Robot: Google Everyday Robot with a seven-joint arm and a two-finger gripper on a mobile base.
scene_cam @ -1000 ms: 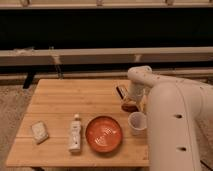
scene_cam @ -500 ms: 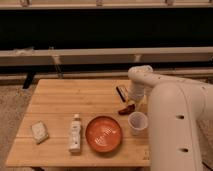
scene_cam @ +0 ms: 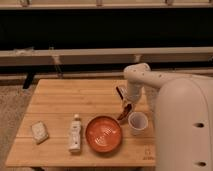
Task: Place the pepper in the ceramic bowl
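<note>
My gripper is over the right part of the wooden table, just behind the white cup. It is shut on the pepper, a slim dark red piece that hangs tilted from the fingertips. The pepper is just off the back right rim of the ceramic bowl, between the bowl and the cup. The bowl is round, orange-red and glossy, with pale marks inside, and stands near the table's front edge. Nothing lies in the bowl.
A pale bottle lies left of the bowl. A small light packet sits at the front left. My white arm and body fill the right side. A dark wall with a ledge runs behind the table.
The gripper with the pepper has shifted slightly forward and left, towards the bowl's rim. The bowl, cup, bottle and packet have not moved.
</note>
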